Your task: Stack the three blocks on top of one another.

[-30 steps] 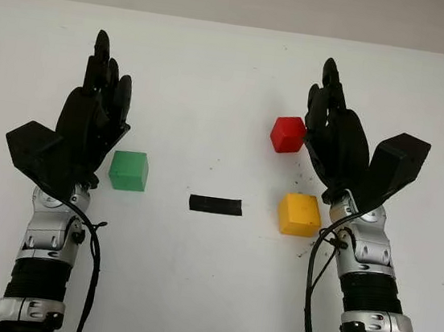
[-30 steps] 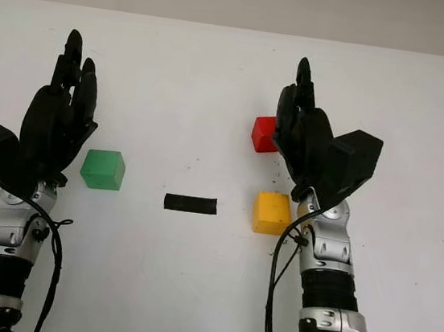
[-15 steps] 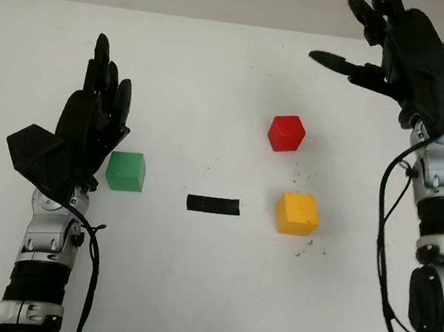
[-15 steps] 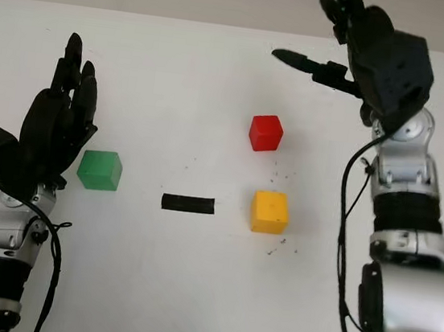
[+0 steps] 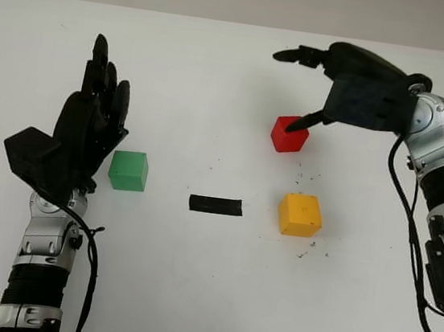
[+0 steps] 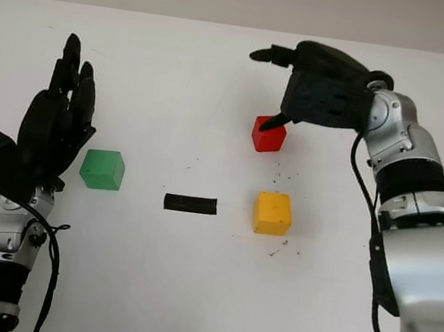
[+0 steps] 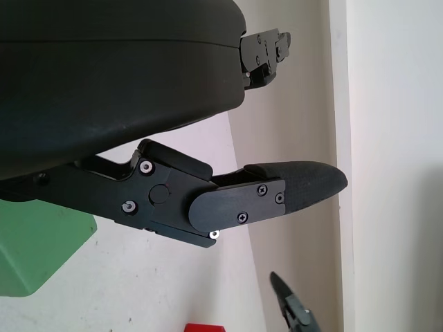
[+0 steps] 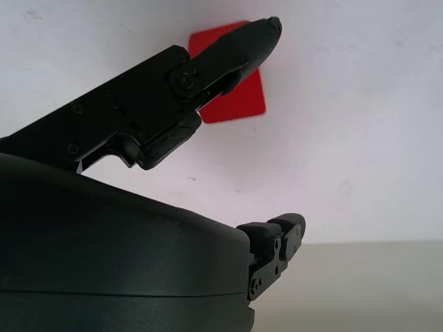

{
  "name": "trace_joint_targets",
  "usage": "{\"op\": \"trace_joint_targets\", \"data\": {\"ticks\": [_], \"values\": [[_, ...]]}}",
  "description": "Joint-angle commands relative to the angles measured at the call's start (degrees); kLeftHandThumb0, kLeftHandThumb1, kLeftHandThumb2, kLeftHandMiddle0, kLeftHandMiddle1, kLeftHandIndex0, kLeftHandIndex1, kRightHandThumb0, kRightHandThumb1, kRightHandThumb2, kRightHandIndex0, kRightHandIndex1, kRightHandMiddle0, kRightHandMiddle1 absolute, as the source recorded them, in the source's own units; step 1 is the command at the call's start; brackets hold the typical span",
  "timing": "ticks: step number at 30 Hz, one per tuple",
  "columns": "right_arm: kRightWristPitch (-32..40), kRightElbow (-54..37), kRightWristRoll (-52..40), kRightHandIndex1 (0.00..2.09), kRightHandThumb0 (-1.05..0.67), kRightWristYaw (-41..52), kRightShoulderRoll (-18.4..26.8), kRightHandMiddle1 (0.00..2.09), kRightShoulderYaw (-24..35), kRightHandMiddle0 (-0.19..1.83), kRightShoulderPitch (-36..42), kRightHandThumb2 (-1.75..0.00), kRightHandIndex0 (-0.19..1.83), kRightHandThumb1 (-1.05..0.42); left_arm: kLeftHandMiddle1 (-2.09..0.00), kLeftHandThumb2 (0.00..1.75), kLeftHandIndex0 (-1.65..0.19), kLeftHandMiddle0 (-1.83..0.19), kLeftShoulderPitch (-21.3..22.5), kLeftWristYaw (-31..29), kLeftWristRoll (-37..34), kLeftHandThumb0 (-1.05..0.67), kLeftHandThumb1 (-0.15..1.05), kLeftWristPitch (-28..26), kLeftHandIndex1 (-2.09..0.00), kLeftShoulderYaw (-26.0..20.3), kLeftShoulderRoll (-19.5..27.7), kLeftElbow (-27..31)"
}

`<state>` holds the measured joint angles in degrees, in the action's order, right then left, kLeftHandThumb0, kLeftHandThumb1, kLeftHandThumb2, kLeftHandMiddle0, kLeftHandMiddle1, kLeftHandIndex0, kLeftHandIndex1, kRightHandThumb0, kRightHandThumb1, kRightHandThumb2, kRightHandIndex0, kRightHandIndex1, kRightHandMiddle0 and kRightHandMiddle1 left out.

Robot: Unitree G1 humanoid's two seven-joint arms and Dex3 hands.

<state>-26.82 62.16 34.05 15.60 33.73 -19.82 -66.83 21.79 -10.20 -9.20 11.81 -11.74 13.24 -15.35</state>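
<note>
At the far left of the white table (image 5: 190, 292), the left hand (image 5: 80, 136) is held upright with its fingers extended and nothing grasped, just to the left of the green block (image 5: 128, 170). The green block is seen resting on the table beside that hand, apart from the other two blocks. Near the middle of the table, a strip of black tape (image 5: 215, 205) is laid flat. To the right of it, the yellow block (image 5: 299, 214) is set on the near side, with the red block (image 5: 289, 134) placed just beyond it on the far side; the two are kept apart. The right hand (image 5: 353, 89) is poised above and to the right of the red block, open and holding nothing, one fingertip (image 5: 294, 126) being lowered over the block's top edge while another finger is stretched out beyond it.
</note>
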Motion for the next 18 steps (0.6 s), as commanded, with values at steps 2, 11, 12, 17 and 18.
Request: {"op": "trace_joint_targets", "data": {"ticks": [2,11,12,17,18], "values": [[0.45,0.36,2.55,0.04,-0.67,-1.64,0.12,0.12,-2.29,0.27,-2.13,-0.06,0.11,-0.76,0.00,0.58,0.19,0.19,-0.45,-0.46,-0.33,-0.72,1.05,-0.01,0.00,-0.31,0.61,1.08],[-0.57,1.37,6.03,0.05,-0.64,-3.17,0.43,0.09,-5.88,0.31,-2.48,-0.06,0.12,-0.79,0.00,0.58,0.19,0.19,-0.97,-0.06,0.50,-0.71,1.05,0.22,0.00,-0.04,0.56,1.38],[-0.66,1.43,6.52,0.05,-0.65,-3.29,0.51,0.09,-6.34,0.32,-2.52,-0.06,0.12,-0.80,0.00,0.58,0.19,0.19,-0.96,0.00,0.50,-0.70,1.05,0.26,0.00,-0.06,0.53,1.33],[0.27,1.70,9.38,0.06,-0.62,-5.35,0.39,0.08,-8.69,0.34,-2.45,-0.06,0.14,-0.81,0.00,0.57,0.19,0.19,-0.93,0.28,0.94,-0.72,1.05,0.80,0.00,0.06,0.51,0.90],[0.31,1.85,9.59,0.06,-0.60,-6.14,0.31,0.08,-8.81,0.34,-2.32,-0.06,0.14,-0.82,0.00,0.56,0.19,0.19,-0.90,0.25,1.00,-0.72,1.05,0.90,0.00,0.12,0.50,0.84]]}}
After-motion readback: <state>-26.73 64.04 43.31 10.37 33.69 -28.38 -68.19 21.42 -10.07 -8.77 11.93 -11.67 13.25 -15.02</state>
